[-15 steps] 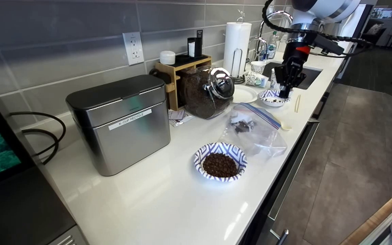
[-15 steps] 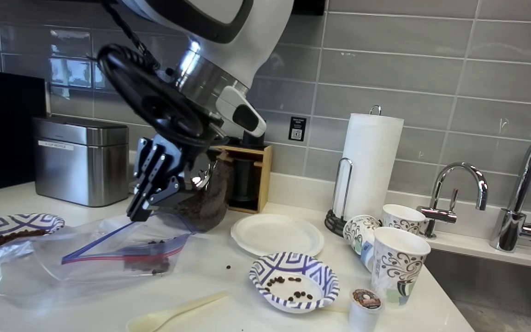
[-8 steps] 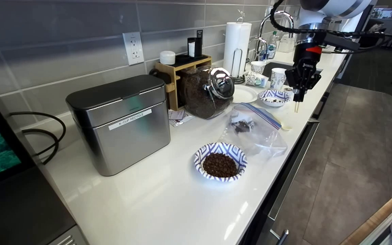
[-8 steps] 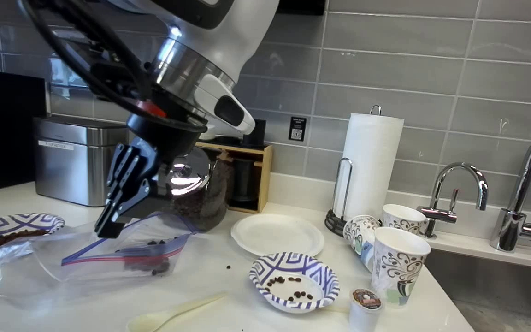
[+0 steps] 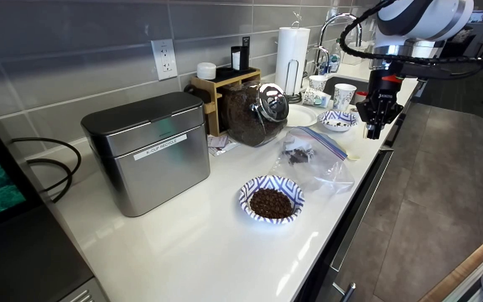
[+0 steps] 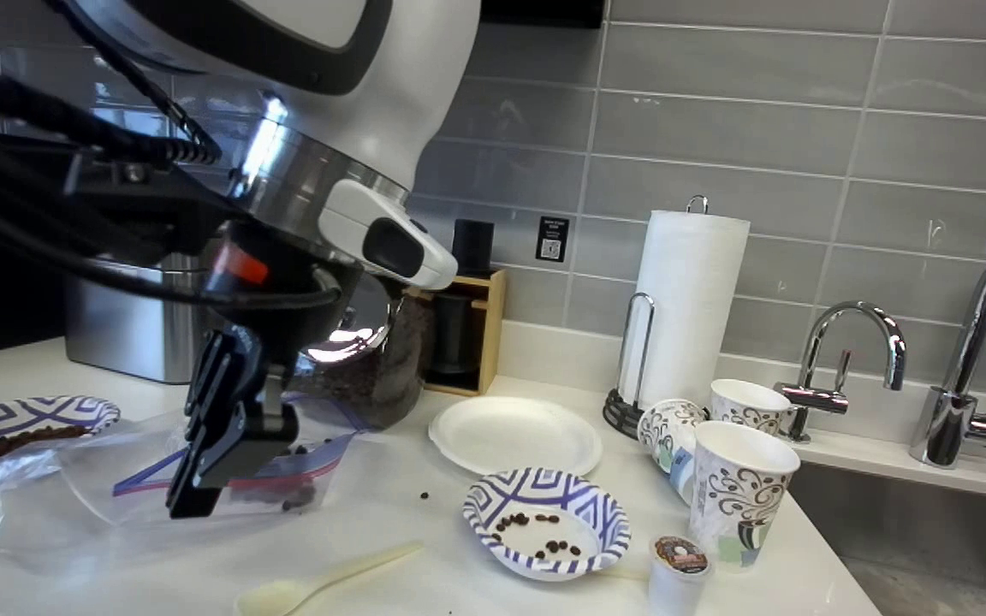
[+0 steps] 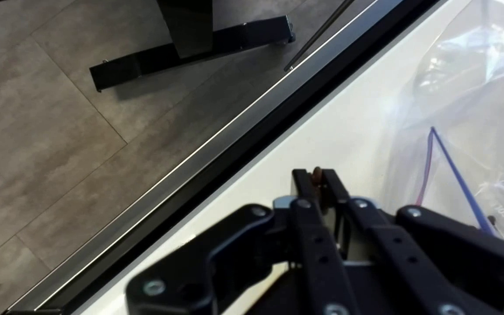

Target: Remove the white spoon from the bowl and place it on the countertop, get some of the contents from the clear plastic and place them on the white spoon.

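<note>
My gripper (image 7: 316,177) is shut on brown coffee beans (image 7: 317,174); one sticks out at the fingertips, and darker bits show behind it. In both exterior views the gripper (image 5: 374,135) (image 6: 193,505) hangs above the countertop (image 5: 174,256) (image 7: 348,131) near its front edge, beside the clear plastic bag (image 5: 321,172) (image 6: 74,479). The bag lies open with dark beans inside; part of it shows in the wrist view (image 7: 475,109). The pale spoon (image 6: 277,597) (image 5: 353,157) lies on the countertop beside the bag, apart from the fingers. A patterned bowl (image 6: 604,509) holds several scattered beans.
Another patterned bowl (image 5: 297,195) is full of beans. A white plate (image 6: 510,432), paper cups (image 6: 741,488), a pod cup (image 6: 677,586) and a paper towel roll (image 6: 690,299) stand around. A glass jar (image 5: 245,117) and metal box (image 5: 166,167) stand by the wall.
My gripper has moved from above the bag toward the counter's front edge and come lower in an exterior view. It stays shut. The bag, bowls and spoon look unmoved.
</note>
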{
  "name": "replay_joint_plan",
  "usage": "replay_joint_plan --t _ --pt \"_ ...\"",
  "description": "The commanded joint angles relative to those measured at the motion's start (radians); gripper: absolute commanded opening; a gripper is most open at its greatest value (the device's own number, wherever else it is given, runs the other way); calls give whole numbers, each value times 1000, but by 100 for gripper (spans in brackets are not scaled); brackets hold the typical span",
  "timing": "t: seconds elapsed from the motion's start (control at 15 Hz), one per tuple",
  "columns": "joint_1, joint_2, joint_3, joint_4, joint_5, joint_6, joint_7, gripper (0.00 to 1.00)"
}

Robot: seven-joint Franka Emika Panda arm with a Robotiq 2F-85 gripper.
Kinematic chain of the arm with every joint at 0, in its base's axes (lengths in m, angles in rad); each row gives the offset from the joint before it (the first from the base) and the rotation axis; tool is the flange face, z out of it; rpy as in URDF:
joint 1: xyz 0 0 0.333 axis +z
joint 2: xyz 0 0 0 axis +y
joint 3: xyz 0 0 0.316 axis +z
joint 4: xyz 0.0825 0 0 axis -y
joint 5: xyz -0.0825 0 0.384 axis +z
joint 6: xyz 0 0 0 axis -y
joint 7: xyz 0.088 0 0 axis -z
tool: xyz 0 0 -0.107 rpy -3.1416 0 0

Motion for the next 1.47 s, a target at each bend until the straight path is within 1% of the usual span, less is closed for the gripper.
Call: replay_joint_plan --t 0.0,0.13,0.47,1.13,1.4 --pt "-2 -12 3 -77 -31 139 27 3" --pt "-2 0 3 -98 -40 210 29 3" --pt "-2 30 4 -128 -68 325 42 3" --pt "9 108 10 -129 -74 462 69 3" --pt "17 130 14 -125 -64 482 68 3"
